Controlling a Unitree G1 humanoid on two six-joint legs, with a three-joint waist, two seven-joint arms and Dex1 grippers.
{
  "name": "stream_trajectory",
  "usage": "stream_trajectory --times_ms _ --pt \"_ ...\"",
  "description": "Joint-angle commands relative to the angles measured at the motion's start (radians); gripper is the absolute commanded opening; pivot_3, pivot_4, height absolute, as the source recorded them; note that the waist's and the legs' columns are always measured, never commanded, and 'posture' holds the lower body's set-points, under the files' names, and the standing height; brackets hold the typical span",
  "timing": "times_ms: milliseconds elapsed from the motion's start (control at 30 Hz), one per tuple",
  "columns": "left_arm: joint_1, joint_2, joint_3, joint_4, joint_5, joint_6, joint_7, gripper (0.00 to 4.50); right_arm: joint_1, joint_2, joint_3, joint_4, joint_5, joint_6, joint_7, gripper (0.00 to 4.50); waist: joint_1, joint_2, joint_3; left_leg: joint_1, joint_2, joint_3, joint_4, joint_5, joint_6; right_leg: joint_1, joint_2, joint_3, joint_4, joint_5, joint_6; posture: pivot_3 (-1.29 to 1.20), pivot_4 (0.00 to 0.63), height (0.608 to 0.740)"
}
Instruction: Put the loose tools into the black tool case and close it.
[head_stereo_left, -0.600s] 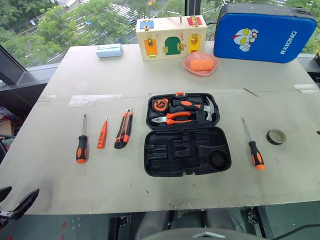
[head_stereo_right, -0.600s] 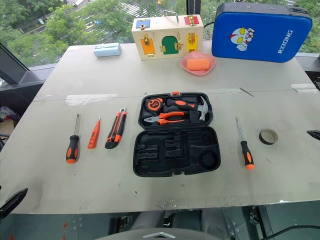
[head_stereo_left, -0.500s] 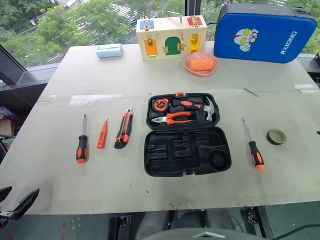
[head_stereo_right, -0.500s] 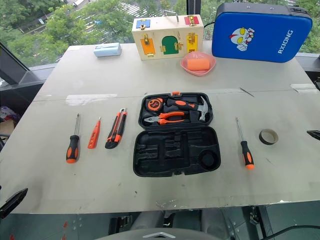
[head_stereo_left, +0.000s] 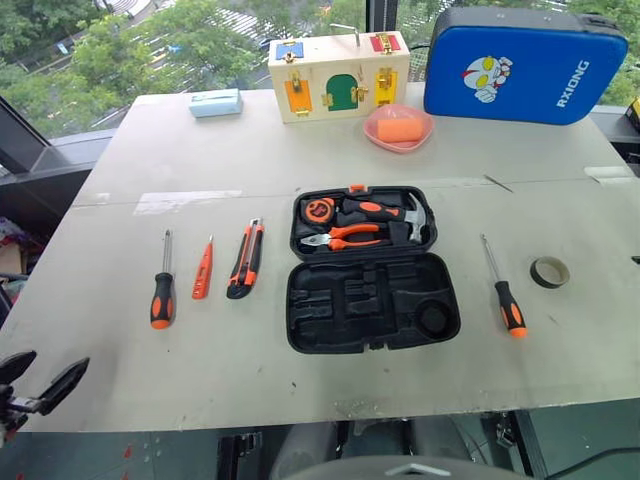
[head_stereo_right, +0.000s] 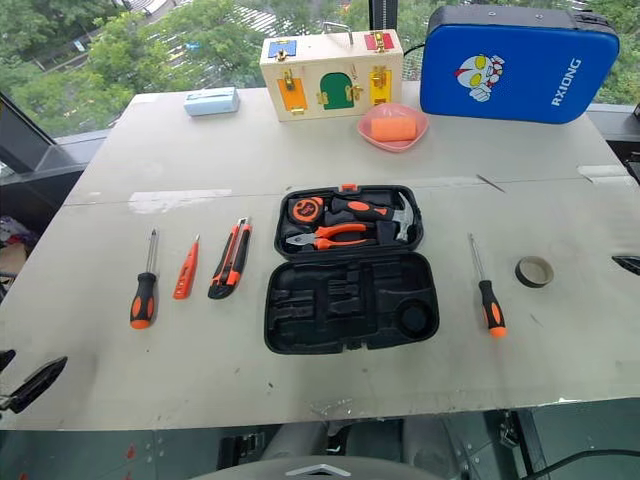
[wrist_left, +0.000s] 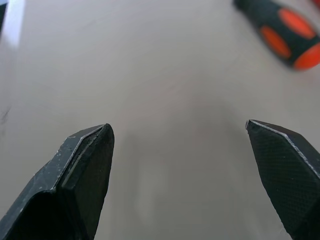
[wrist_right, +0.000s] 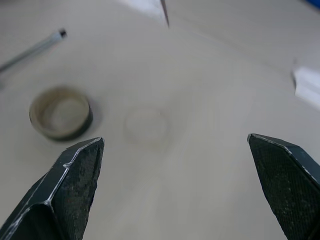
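The black tool case (head_stereo_left: 372, 267) lay open mid-bench, nearer the front edge. Toward the left edge I saw a screwdriver (head_stereo_left: 162, 290), tester pen (head_stereo_left: 203, 271) and utility knife (head_stereo_left: 246, 259); toward the right edge, another screwdriver (head_stereo_left: 503, 291) and the tape roll (head_stereo_left: 550, 271). My left gripper (wrist_left: 182, 145) and right gripper (wrist_right: 180, 150) had fingers spread wide, empty.

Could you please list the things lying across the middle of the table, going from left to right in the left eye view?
Screwdriver → tester pen → utility knife → black tool case → second screwdriver → tape roll.
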Motion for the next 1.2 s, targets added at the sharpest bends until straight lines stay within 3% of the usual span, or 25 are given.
stream_trajectory --times_ms 33,233,400,600,967,1033,1200 --pt "-0.031 0.01 0.002 -0.216 -0.112 0.186 0.087 4.5 0.007 0.02 -0.034 -0.324 0.136 0.184 0.04 4.41 -0.002 0.0 0.0 0.0 0.0 0.0 0.0 0.0 0.0 0.0 0.0 0.0 0.0 0.0 0.0 0.0 0.15 0.735" --pt "-0.15 -0.003 -0.084 -0.505 -0.208 0.551 0.383 4.5 0.126 0.09 -0.03 -0.945 0.352 0.464 -0.039 4.41 0.004 0.0 0.0 -0.002 0.001 -0.003 0.0 0.0 -0.001 0.0 0.001 -0.003 -0.001 0.0 0.0 0.0 0.15 0.735" --pt "-0.273 -0.018 -0.17 -0.572 -0.221 0.785 0.577 4.5 0.153 0.137 0.007 -1.246 0.45 0.528 -0.072 4.41 0.02 -0.001 0.0 -0.002 0.0 -0.003 0.001 0.0 -0.001 -0.001 0.001 -0.002 -0.001 0.0 0.0 0.0 0.15 0.735" --pt "-0.377 -0.034 -0.23 -0.508 -0.154 0.897 0.696 4.5 0.113 0.171 0.061 -1.363 0.5 0.557 -0.093 4.41 0.026 -0.006 -0.002 -0.002 0.0 -0.003 0.002 0.001 -0.002 -0.001 0.001 -0.003 0.0 0.0 0.0 0.0 0.15 0.735" --pt "-0.414 -0.027 -0.232 -0.442 -0.101 0.876 0.671 4.5 0.112 0.181 0.088 -1.378 0.488 0.554 -0.096 4.41 0.028 -0.01 -0.002 -0.002 0.0 -0.003 0.002 0.002 -0.005 -0.001 0.001 -0.004 0.0 0.0 0.0 0.0 0.15 0.735" --pt "-0.437 -0.024 -0.26 -0.409 -0.083 0.855 0.658 3.97 0.101 0.185 0.093 -1.384 0.495 0.559 -0.1 4.5 0.029 -0.01 -0.002 -0.002 0.0 -0.003 0.002 0.002 -0.005 -0.001 0.001 -0.004 0.0 0.0 0.0 0.0 0.15 0.735" --pt "-0.477 -0.019 -0.323 -0.347 -0.021 0.789 0.639 1.8 0.075 0.191 0.102 -1.396 0.504 0.566 -0.103 4.5 0.03 -0.01 -0.002 -0.002 0.0 -0.003 0.002 0.002 -0.005 -0.001 0.001 -0.004 0.0 0.0 0.0 0.0 0.15 0.735"
